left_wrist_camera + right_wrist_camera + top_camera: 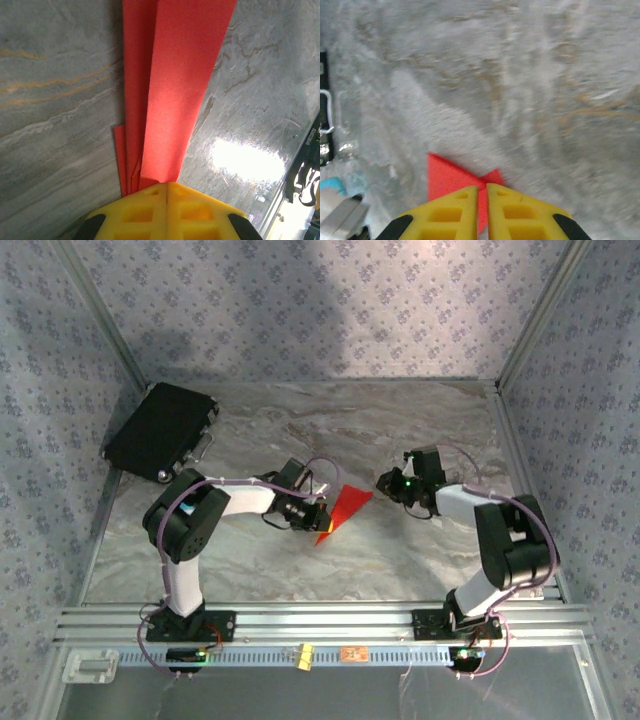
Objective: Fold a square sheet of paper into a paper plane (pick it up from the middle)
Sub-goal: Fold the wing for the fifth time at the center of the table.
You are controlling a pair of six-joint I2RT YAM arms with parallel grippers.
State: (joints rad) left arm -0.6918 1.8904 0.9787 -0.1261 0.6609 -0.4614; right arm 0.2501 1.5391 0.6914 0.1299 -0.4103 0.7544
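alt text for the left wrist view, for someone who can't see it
Two yellow fingers, pressed together at the bottom edge, clamp the end of a folded red paper that runs straight up the frame in long layered creases. Behind it is a grey marbled table with a bright glare patch at the right.
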